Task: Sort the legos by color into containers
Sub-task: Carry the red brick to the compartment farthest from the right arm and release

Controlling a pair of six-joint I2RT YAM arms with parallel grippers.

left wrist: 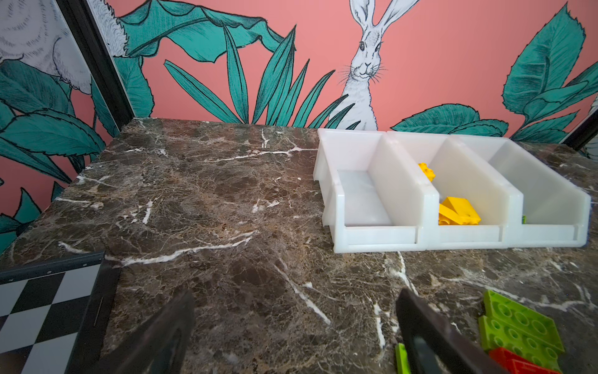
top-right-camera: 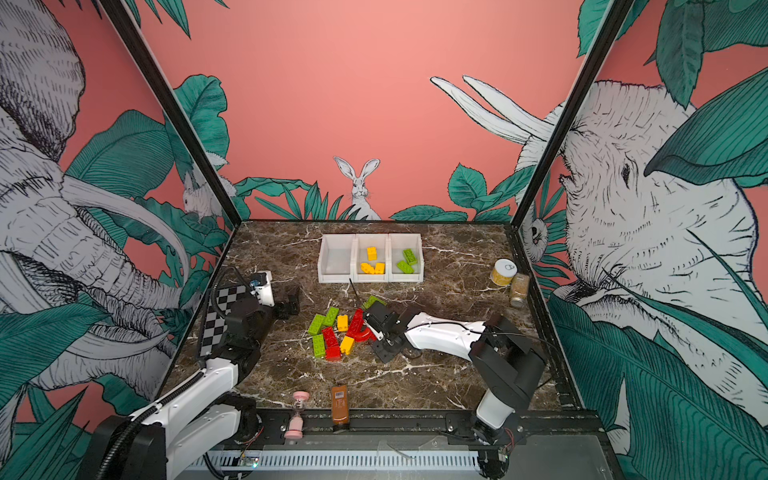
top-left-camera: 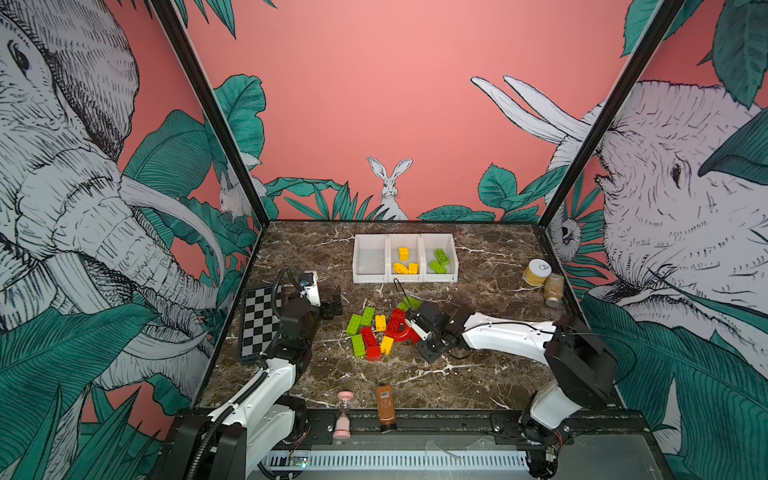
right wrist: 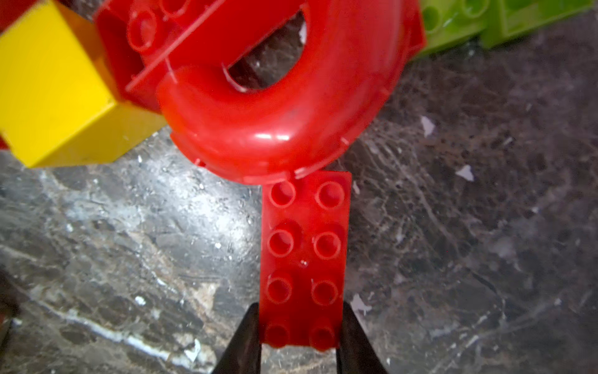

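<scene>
The right gripper (right wrist: 299,312) clamps the near end of a red brick (right wrist: 304,252), studs up, with one finger against each long side. Just past its fingertips the brick's far end touches a red arch (right wrist: 275,97), with a yellow brick (right wrist: 55,87) beside that. The containers (top-left-camera: 405,277) stand well beyond it. The left gripper (left wrist: 294,293) gapes wide, holding nothing.

No legible text; the label on the brown bottle (top-left-camera: 385,409) is blurred.
</scene>
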